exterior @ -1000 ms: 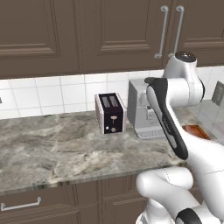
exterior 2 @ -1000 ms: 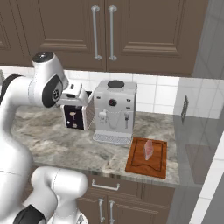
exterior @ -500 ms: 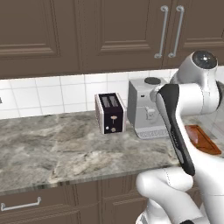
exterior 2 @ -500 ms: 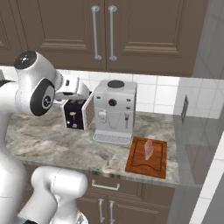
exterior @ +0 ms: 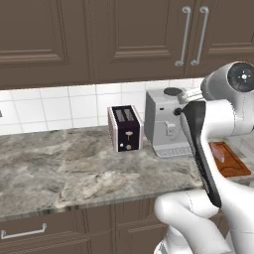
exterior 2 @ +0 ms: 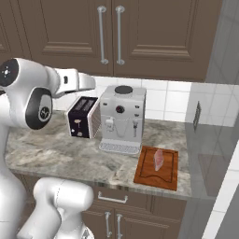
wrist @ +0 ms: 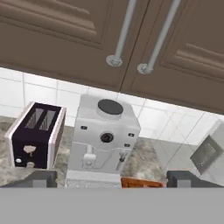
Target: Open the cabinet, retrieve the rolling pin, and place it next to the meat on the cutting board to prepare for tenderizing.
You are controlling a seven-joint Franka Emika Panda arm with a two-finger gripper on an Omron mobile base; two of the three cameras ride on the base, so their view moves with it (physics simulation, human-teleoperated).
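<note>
Gripper (wrist: 112, 179) with jaws spread wide, holding nothing; closed cabinet (wrist: 131, 39) doors above it, coffee machine (wrist: 103, 140) directly ahead.

Dark wood above, grey marble below, from where I sit at the controls.

I see the cabinet (exterior 2: 140, 32) in dark brown wood with raised panels, its long bar handles (exterior 2: 120, 35) silver. The wall tiles (exterior: 54, 106) under it are white with pale grey grout. The table (exterior: 74, 171) is grey stone veined with darker and lighter swirls. On it, my toaster (exterior: 126, 128) is black with white-silver sides, and the coffee machine (exterior 2: 122, 119) is light grey-white with a black round cap and dark knob. The cutting board (exterior 2: 158, 168) is reddish-brown, the meat (exterior 2: 159, 159) on it pale pink. The lower drawers (exterior: 34, 233) are the same dark brown, handles silver. The claw (wrist: 112, 178) fingertips show dark grey.
</note>
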